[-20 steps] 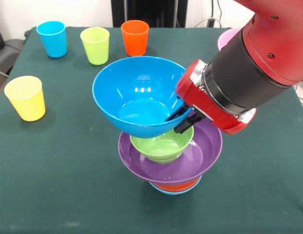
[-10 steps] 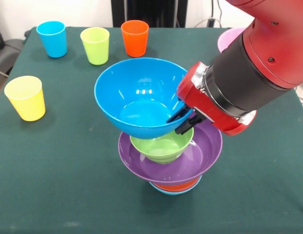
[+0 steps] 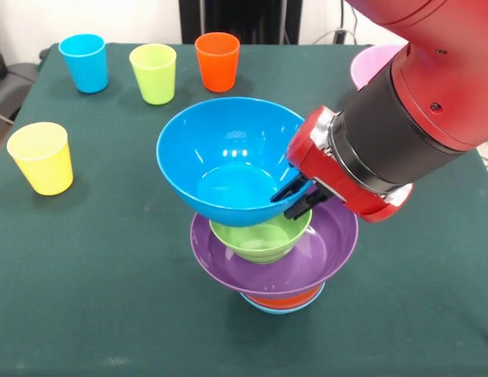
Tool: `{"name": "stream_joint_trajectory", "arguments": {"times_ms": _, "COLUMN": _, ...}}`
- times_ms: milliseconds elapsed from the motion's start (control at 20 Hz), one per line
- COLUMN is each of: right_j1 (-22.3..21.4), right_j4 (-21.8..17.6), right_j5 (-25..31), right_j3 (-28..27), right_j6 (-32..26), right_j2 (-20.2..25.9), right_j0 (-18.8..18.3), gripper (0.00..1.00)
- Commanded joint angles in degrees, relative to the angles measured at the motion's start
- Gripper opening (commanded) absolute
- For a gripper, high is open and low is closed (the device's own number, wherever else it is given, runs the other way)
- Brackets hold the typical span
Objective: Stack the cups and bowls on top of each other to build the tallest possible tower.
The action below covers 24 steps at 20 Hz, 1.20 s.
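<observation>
The gripper (image 3: 297, 199) was clamped on the rim of the deep glossy blue plastic bowl (image 3: 228, 161), at its four o'clock, above the four-bowl tower (image 3: 275, 263). Four plastic cups (image 3: 153, 73) and a pink bowl (image 3: 369, 64) remained unstacked.

Bright, even overhead light. Small white glare spots inside blue bowl (image 3: 228, 161); soft shadows on green tablecloth (image 3: 94, 275) under stack. Focus sharp; arm edges perhaps slightly blurred.

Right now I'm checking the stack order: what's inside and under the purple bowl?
Inside the purple bowl sits the green bowl, partly covered by the blue bowl in the end effector. Under it, only edges of the orange bowl and light-blue bowl show.
</observation>
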Motion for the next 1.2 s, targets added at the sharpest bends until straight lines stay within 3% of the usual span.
{"name": "stream_joint_trajectory", "arguments": {"times_ms": 50, "right_j1": 0.8, "right_j4": -3.8, "right_j5": -0.1, "right_j3": -1.7, "right_j6": -8.5, "right_j2": 3.3, "right_j0": 1.4, "gripper": 0.0}}
{"name": "stream_joint_trajectory", "arguments": {"times_ms": 1200, "right_j1": 2.2, "right_j4": -6.5, "right_j5": -1.4, "right_j3": -3.9, "right_j6": -7.4, "right_j2": 6.1, "right_j0": 2.1, "gripper": 0.0}}
